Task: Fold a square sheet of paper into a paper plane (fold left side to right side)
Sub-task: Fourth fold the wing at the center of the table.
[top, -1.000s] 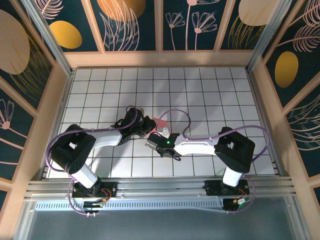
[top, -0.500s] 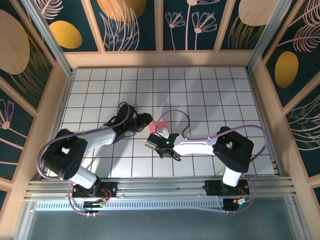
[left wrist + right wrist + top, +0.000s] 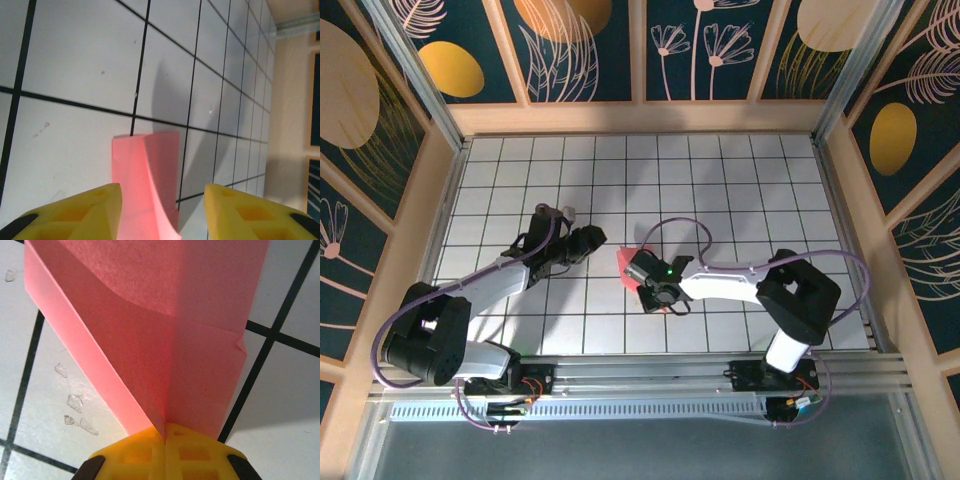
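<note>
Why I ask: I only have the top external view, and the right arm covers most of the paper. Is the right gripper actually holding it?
Observer: Yes. In the right wrist view the right gripper has its yellow fingers pressed together on the folded pink paper.
Operator: Is the left gripper on the paper too?
Observer: No. The left wrist view shows the left gripper open. The paper's end lies on the table beyond its spread fingers, which are not closed on it.
Operator: Is that end lying flat?
Observer: Not fully. One flap lifts and curves up off the layer below.
</note>
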